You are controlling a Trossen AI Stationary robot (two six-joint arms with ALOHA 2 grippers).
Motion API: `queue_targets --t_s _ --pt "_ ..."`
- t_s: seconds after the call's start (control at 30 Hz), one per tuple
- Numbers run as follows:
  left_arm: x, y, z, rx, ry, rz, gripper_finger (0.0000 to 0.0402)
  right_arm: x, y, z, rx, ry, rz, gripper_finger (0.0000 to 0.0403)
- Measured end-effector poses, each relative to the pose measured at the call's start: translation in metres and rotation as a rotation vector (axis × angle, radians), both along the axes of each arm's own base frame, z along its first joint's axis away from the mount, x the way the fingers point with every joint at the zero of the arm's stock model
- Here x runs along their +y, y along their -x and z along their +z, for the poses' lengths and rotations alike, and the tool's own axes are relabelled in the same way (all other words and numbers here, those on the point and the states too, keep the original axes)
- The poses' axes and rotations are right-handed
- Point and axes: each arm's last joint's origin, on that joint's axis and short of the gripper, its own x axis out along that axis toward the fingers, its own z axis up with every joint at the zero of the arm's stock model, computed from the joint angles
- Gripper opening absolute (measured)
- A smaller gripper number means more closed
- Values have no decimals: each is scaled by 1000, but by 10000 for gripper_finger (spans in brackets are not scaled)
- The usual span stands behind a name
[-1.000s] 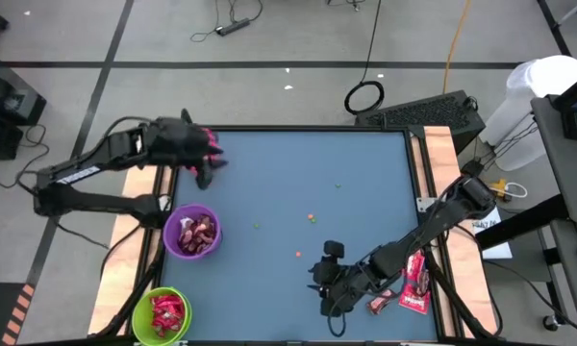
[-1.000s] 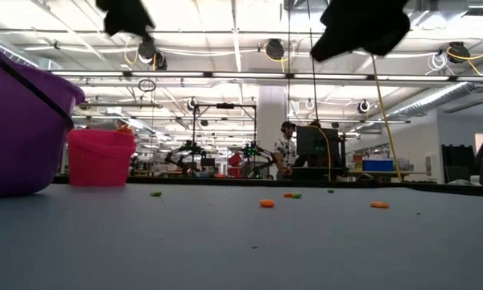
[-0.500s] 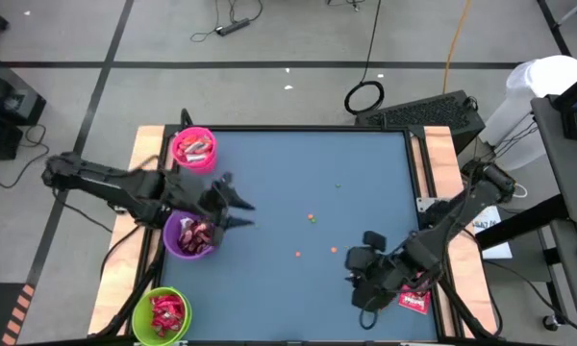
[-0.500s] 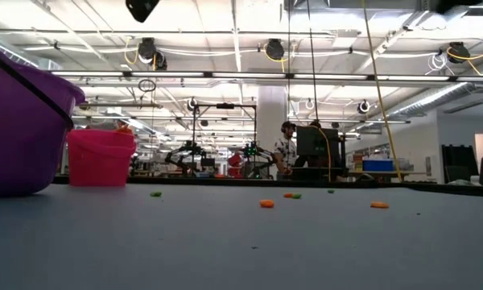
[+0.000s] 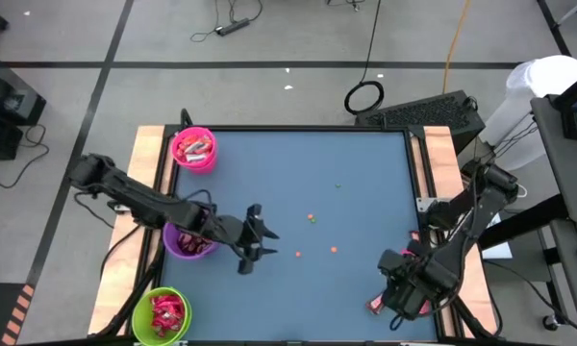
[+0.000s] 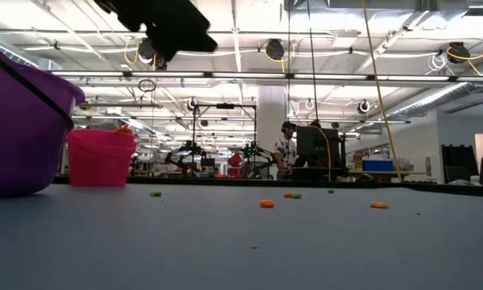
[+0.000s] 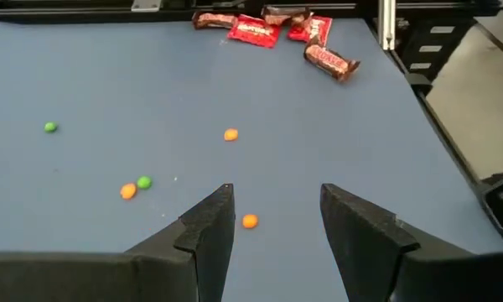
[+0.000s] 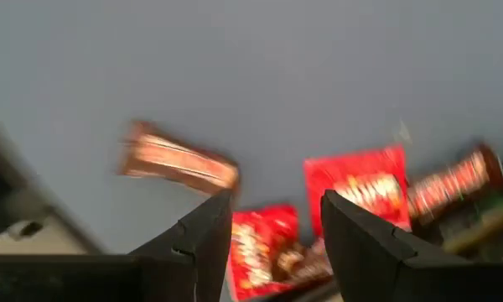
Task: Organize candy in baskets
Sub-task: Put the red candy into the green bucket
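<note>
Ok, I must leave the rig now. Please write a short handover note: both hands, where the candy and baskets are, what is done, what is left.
Left hand: open, empty, over the mat beside the purple basket.
Right hand: open, empty, above the loose candy at the mat's right edge.
Done: pink basket, purple basket and green basket each hold candy.
Left: sort that last small pile of red and brown pieces. Small orange and green specks lie mid-mat.

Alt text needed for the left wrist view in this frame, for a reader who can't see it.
The left gripper, open and empty, hangs over the blue table among loose orange and green specks. Across the table, near its far edge, lie a few wrapped candy pieces in red and dark brown.
</note>
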Motion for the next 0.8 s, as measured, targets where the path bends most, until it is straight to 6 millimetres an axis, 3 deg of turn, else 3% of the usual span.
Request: queue_targets --t_s 0.13,0.3,0.6,0.8 --pt "-7 -10 -13 -2 -9 4 183 -6 16 -32 153 38 -105 171" --pt "-10 -16 -20 -20 -25 -11 183 -11 25 -64 173 47 -150 177" --pt "-11 -18 -18 -43 -17 -10 183 -36 36 -106 321 51 -267 260" --pt "-10 -18 -18 -38 -19 -9 183 -48 41 -133 329 -22 -243 275"
